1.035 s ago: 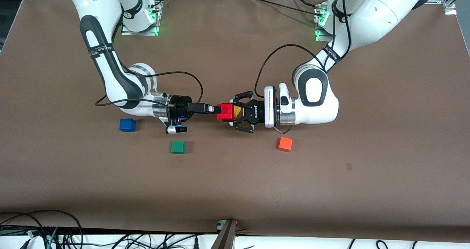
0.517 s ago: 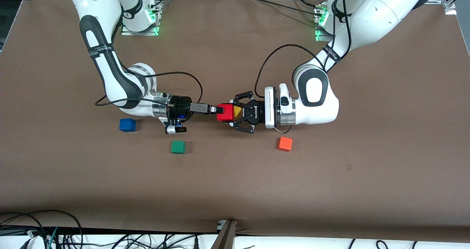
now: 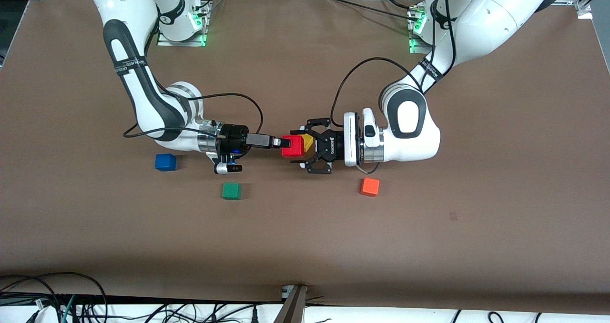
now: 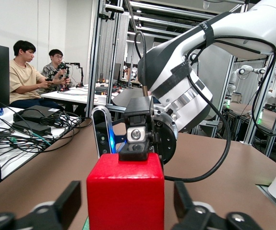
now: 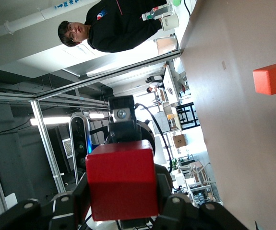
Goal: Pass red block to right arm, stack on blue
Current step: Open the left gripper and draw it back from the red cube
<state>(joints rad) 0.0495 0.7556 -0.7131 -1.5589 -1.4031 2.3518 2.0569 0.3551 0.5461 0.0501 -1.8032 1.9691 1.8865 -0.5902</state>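
The red block [image 3: 291,146] hangs above the middle of the table between the two hands. My right gripper [image 3: 285,144], on the arm with the silver wrist, is shut on it; in the right wrist view its fingers [image 5: 82,194] press both sides of the red block [image 5: 122,179]. My left gripper [image 3: 301,147] is open around the same block. In the left wrist view a gap shows on each side between the red block [image 4: 126,191] and the black fingers [image 4: 70,203]. The blue cube [image 3: 165,162] sits on the table toward the right arm's end, below that arm's wrist.
A green cube [image 3: 231,190] lies nearer to the front camera than the blue one. An orange cube [image 3: 370,186] rests toward the left arm's end, below the left wrist, and also shows in the right wrist view [image 5: 272,79]. Cables loop from both wrists.
The left gripper's fingers have spread away from the red block. The block stays where it was, now held by the right gripper alone. Neither arm has moved much.
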